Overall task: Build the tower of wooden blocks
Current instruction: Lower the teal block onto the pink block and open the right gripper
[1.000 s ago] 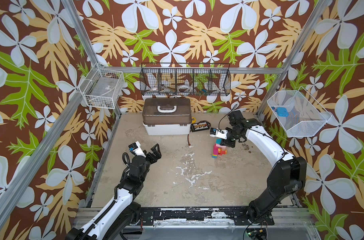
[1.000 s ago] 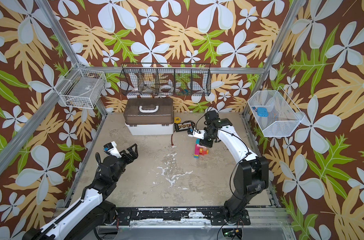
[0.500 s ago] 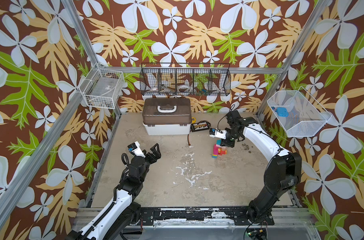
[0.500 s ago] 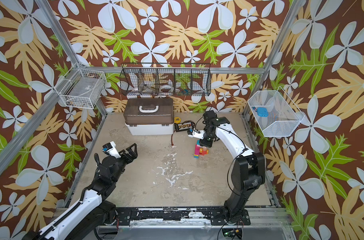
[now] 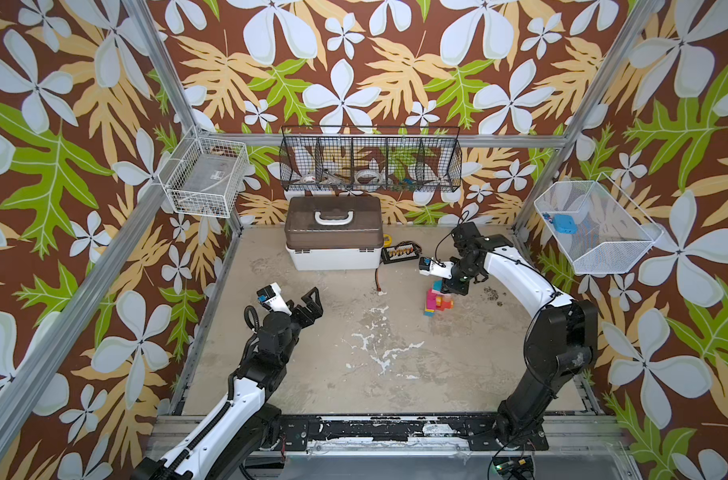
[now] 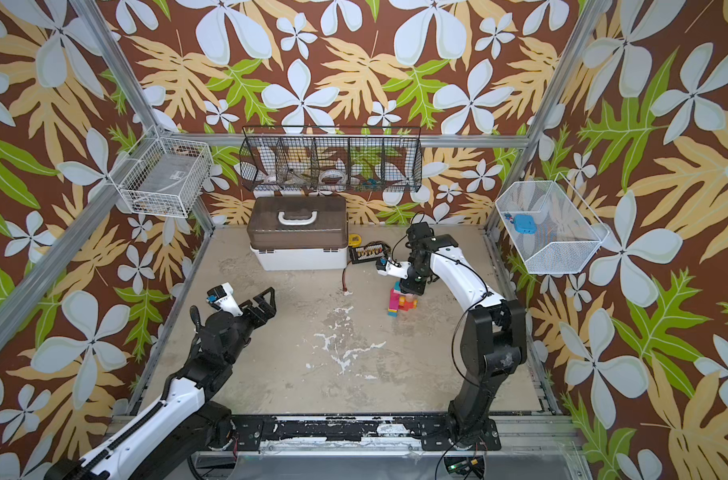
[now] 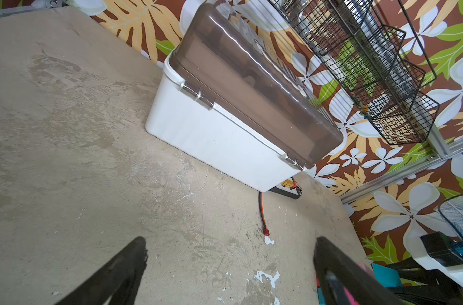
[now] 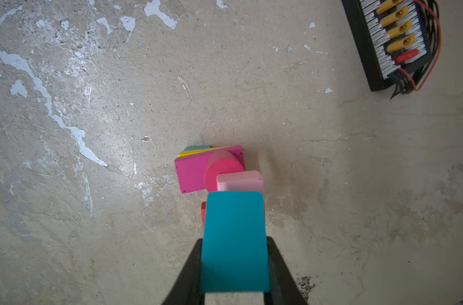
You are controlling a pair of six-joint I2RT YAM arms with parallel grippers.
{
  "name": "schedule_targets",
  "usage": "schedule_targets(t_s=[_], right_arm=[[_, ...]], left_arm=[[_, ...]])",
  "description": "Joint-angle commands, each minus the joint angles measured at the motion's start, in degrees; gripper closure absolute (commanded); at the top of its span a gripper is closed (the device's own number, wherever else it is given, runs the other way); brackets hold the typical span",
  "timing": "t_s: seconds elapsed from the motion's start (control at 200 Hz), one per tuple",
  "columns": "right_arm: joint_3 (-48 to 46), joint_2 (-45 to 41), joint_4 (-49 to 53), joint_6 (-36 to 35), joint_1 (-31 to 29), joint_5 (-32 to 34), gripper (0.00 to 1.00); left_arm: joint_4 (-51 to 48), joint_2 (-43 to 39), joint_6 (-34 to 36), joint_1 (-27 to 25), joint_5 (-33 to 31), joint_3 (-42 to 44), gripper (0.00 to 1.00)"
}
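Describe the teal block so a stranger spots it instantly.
Find the brown-lidded white toolbox; right of it in both top views stands the small tower. At its top, the right tool grips the teal block, the only one held, above a pale pink block.

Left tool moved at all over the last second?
No. In both top views the open left tool holds the same spot, nearer the camera than the brown-lidded white plastic toolbox and slightly to its left.
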State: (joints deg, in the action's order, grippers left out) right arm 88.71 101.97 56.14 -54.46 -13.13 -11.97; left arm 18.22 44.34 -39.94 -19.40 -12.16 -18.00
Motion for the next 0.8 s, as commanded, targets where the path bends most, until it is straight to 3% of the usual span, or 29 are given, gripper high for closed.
schedule_targets(t_s=[0.0, 0.797], right_arm=[[-0.1, 0.4, -0.4, -0.3, 0.1, 0.8, 0.99], [0.1, 1.2, -1.4, -0.3, 0.4, 0.1, 0.92]], left_arm=[[1.3, -0.1, 0.2, 0.1, -0.2, -0.4, 0.0], [1.6, 0.4, 0.1, 0.1, 0.0, -0.4, 0.0]])
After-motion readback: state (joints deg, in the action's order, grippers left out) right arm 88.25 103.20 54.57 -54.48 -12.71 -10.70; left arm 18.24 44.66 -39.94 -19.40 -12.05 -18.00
